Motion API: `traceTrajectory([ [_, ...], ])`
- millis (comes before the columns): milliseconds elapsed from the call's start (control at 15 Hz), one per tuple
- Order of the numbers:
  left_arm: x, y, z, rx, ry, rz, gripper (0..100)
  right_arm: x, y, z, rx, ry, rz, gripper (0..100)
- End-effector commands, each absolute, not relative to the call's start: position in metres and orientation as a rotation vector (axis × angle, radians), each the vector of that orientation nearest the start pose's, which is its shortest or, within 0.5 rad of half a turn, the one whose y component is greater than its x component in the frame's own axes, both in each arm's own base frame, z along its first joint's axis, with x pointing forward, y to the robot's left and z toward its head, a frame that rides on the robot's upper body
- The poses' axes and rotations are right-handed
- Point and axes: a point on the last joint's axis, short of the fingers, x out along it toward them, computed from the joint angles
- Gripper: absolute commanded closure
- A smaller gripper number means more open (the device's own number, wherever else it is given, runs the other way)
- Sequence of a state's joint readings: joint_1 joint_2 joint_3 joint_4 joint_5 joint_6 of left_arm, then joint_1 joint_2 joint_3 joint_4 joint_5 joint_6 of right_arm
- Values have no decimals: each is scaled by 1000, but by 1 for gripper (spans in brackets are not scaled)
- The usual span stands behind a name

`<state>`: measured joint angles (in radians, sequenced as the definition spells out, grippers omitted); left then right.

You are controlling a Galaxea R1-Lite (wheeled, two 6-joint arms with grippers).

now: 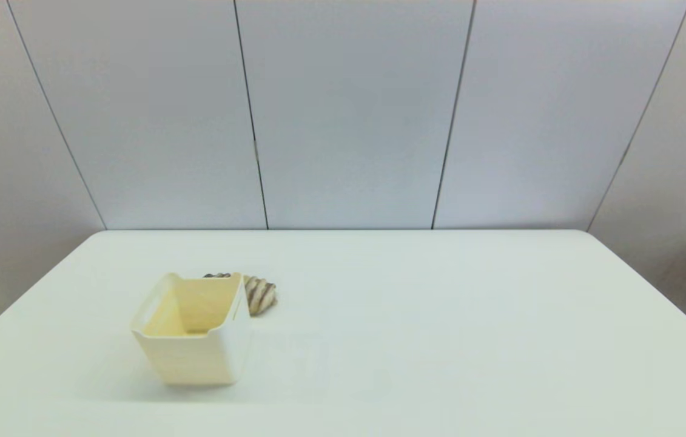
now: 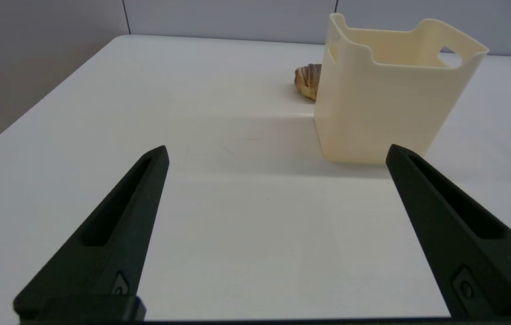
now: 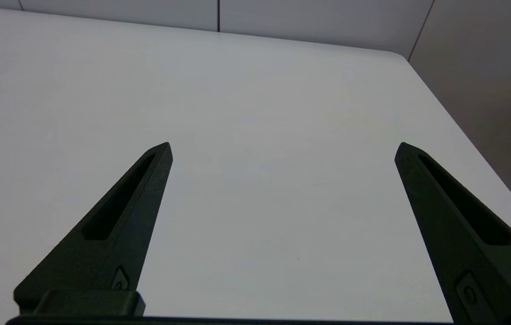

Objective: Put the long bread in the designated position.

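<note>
The long bread [image 1: 259,294] is a tan loaf with dark brown ridges, lying on the white table just behind the cream bin [image 1: 192,352] and partly hidden by it. In the left wrist view only one end of the bread [image 2: 308,80] peeks out past the bin [image 2: 386,108]. My left gripper [image 2: 277,152] hangs open, well short of the bin, with nothing between its fingers. My right gripper [image 3: 283,149] is open too, over bare table on the right side. Neither arm shows in the head view.
The cream bin stands upright with cut-out handles and looks empty inside. The table's rounded far right corner [image 3: 395,54] and right edge lie near the right gripper. Grey wall panels [image 1: 349,115] close off the back.
</note>
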<state>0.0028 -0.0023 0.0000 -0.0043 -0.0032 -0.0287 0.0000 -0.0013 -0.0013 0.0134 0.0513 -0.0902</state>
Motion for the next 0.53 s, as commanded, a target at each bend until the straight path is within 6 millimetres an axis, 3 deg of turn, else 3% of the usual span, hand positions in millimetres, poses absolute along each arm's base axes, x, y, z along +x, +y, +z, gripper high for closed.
traceTrajectory([
  [67, -23, 0, 76, -29, -3, 0, 0, -23, 1, 74, -99, 11, 48, 0],
  [533, -23, 0, 76, -29, -3, 0, 0, -23, 1, 75, -89, 6, 29, 0],
])
